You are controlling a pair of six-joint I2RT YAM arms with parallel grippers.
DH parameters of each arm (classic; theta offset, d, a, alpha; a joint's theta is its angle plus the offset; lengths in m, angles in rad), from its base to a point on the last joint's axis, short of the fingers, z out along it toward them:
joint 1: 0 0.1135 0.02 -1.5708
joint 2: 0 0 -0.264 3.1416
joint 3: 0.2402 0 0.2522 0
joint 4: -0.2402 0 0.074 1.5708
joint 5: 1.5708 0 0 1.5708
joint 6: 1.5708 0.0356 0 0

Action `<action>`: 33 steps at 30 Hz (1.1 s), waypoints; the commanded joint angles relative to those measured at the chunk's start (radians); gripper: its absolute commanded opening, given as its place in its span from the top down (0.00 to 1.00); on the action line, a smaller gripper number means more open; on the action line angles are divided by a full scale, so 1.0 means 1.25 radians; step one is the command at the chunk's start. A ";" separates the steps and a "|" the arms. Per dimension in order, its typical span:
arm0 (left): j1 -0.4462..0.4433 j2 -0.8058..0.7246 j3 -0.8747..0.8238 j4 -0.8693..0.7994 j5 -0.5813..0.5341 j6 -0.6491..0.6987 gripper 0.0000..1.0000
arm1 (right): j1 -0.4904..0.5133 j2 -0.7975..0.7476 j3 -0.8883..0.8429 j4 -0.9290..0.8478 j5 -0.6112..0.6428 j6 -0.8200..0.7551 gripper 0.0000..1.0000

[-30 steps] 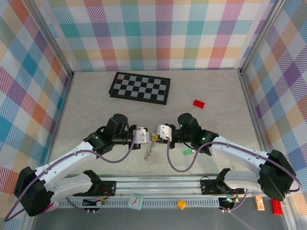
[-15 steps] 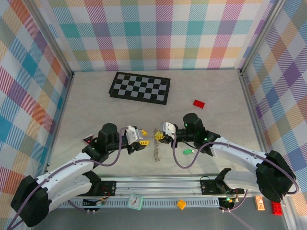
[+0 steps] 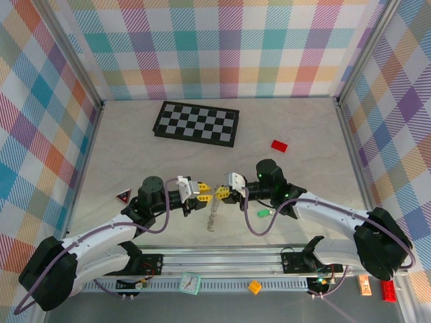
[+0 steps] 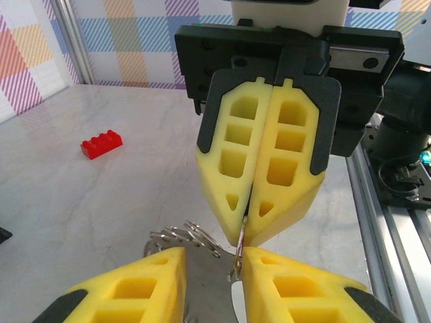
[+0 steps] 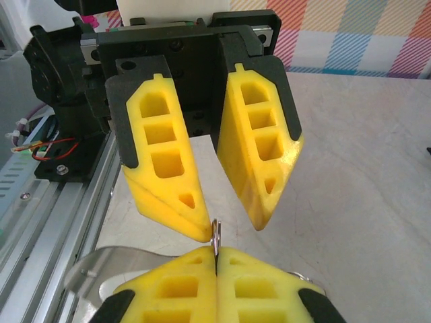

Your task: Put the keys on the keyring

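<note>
The keyring [image 3: 213, 217], a long chain of thin metal rings, hangs over the table between my two grippers. My right gripper [image 3: 222, 193] is shut on its top edge, and a short arc of the keyring [image 5: 215, 230] sticks out above the closed right gripper [image 5: 216, 259]. Opposite it, my left gripper [image 3: 202, 190] is open. In the left wrist view the keyring [image 4: 183, 237] lies in the gap of the left gripper [image 4: 212, 262], its wire against the inner side of one of the fingers [image 4: 269, 269]. A green key [image 3: 262, 213] lies on the table under the right arm.
A chequered board [image 3: 196, 123] lies at the back. The red flat brick [image 3: 279, 145] sits to the right, also in the left wrist view as a red brick [image 4: 101, 145]. A red-and-black triangle [image 3: 123, 196] is at the left. The metal rail [image 3: 222, 259] runs along the near edge.
My left gripper opened, drew back to the left, then came in again around the ring with its jaws less wide. The right gripper kept its hold; the ring swung slightly.
</note>
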State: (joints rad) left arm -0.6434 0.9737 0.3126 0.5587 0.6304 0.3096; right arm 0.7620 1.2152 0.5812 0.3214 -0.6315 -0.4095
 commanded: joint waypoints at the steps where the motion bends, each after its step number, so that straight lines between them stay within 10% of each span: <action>1: 0.002 0.000 -0.013 0.048 0.040 -0.008 0.72 | -0.003 0.000 -0.005 0.058 -0.041 0.015 1.00; 25: 0.000 0.063 0.014 0.170 0.056 -0.053 0.99 | -0.003 0.003 0.012 0.004 -0.047 0.013 1.00; 28: -0.001 0.028 0.026 0.101 0.025 -0.022 1.00 | -0.003 -0.030 0.011 -0.048 0.024 -0.019 0.76; 33: -0.031 -0.042 0.090 -0.164 -0.069 0.089 1.00 | -0.004 -0.105 0.036 -0.208 0.146 -0.090 0.63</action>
State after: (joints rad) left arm -0.6563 0.9707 0.3523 0.5198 0.6186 0.3141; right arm 0.7528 1.1297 0.5838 0.2050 -0.5381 -0.4469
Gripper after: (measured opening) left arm 0.043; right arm 0.365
